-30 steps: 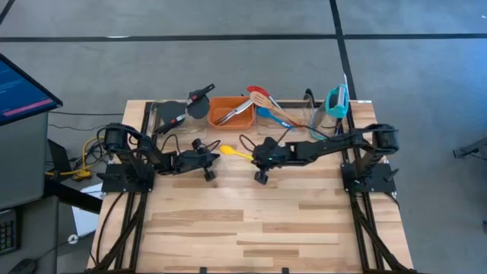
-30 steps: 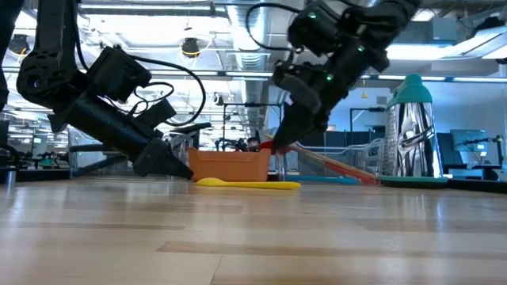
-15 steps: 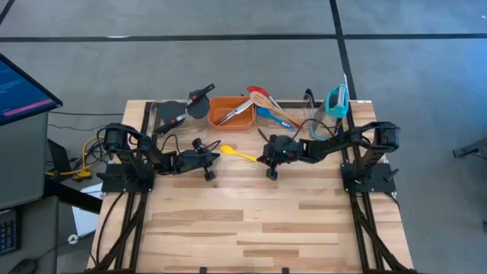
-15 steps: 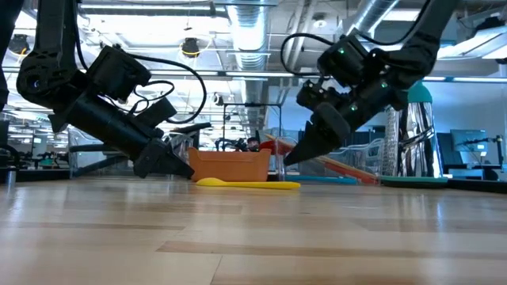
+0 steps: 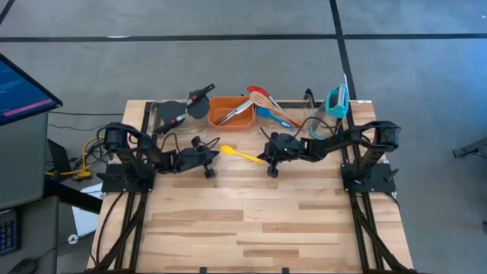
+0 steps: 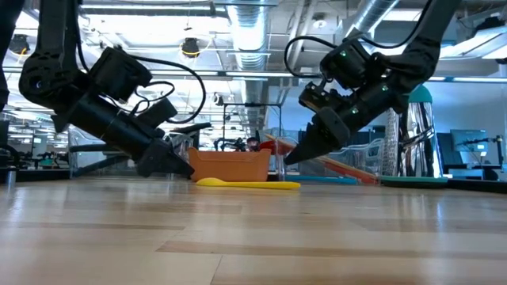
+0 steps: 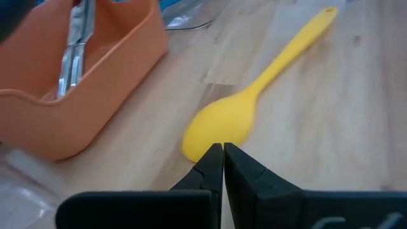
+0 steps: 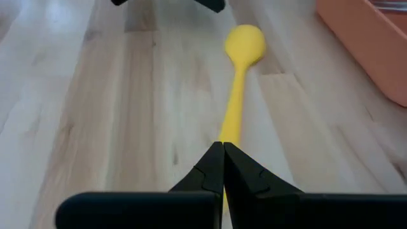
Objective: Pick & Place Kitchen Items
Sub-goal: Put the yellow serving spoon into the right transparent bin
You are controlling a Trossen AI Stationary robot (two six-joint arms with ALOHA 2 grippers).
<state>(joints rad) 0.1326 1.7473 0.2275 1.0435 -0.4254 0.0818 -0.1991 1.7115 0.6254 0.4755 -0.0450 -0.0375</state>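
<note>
A yellow spoon [image 5: 237, 154] lies flat on the wooden table in front of the orange bin, with its bowl [image 7: 219, 124] toward the table's left and its handle [image 8: 234, 108] toward the right. My left gripper [image 7: 222, 147] is shut and slants down, its tips at the edge of the spoon's bowl. My right gripper [image 8: 223, 146] is also shut. It slants down from the right over the handle's free end, and the low view shows its tips [image 6: 287, 161] a little above the spoon [image 6: 247, 184]. My left gripper has its shut fingertips at the rim of the spoon's bowl [image 7: 206, 145], coming at a slant from the table's left. I cannot tell whether they touch it. The spoon lies flat on the table.
Behind the spoon stands the orange bin [image 5: 232, 111] holding metal tongs. A clear bin with black utensils [image 5: 179, 113] is at the far left. Red, wooden and blue utensils [image 5: 266, 105] and a teal grater [image 5: 336, 100] are at the far right. The near half of the table is bare wood.
My right gripper has drawn back toward the table's right edge, sunk lower and tipped from a steep downward point to a flatter slant over the spoon's handle end. It has stayed shut. The spoon has not moved.
</note>
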